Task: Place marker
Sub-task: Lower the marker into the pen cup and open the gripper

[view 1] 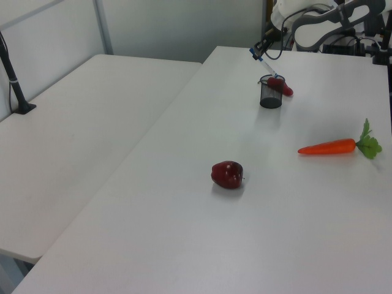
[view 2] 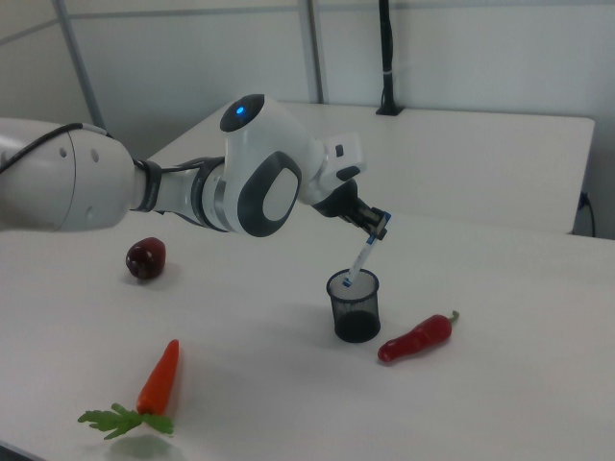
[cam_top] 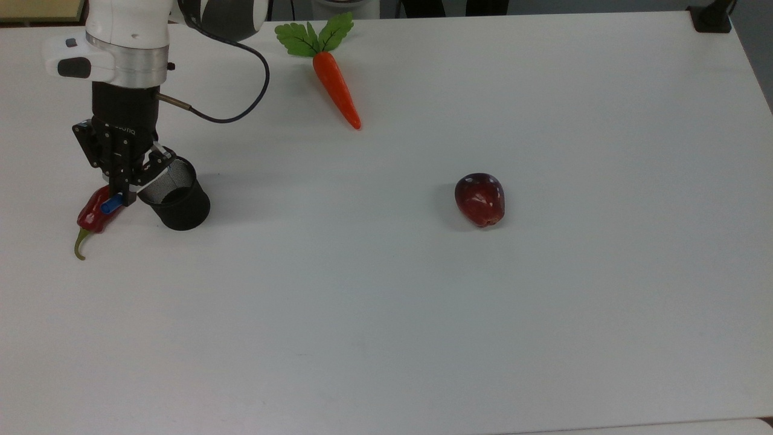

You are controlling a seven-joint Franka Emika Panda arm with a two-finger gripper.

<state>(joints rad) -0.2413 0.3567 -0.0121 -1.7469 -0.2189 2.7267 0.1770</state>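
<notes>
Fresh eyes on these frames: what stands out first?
The gripper holds the marker tilted, its lower tip at the rim of the black mesh cup. A red chili lies beside the cup; the carrot and the apple lie apart on the white table.

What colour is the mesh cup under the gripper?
Black; the cup shows best in the right view, below the gripper.

The arm reaches out, fingers [cam_top: 128, 183] apparently pinched together and angled downward.
</notes>
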